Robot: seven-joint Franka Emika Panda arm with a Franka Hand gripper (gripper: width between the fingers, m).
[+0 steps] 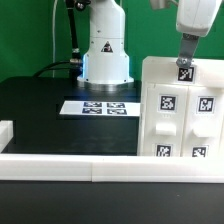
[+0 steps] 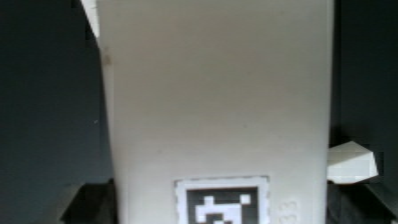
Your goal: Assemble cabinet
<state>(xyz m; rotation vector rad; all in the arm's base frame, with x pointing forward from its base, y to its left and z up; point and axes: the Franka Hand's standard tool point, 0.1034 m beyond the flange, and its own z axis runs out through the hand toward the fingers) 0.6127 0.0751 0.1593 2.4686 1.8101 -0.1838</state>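
Observation:
The cabinet (image 1: 168, 120) is a large white box-shaped body with several black-and-white tags, standing at the exterior view's right. My gripper (image 1: 186, 60) comes down from the top right and is shut on a narrow white tagged panel (image 1: 185, 72) at the cabinet's upper edge. In the wrist view the panel (image 2: 214, 100) fills the middle as a long white board, with its tag (image 2: 222, 203) between my dark fingers (image 2: 80, 205). A small white corner of another part (image 2: 350, 162) shows beside it. Whether the panel touches the cabinet body cannot be told.
The marker board (image 1: 98, 106) lies flat on the black table in front of the white robot base (image 1: 105, 55). A low white rail (image 1: 70, 165) runs along the table's front edge, with a short piece at the exterior view's left (image 1: 5, 130).

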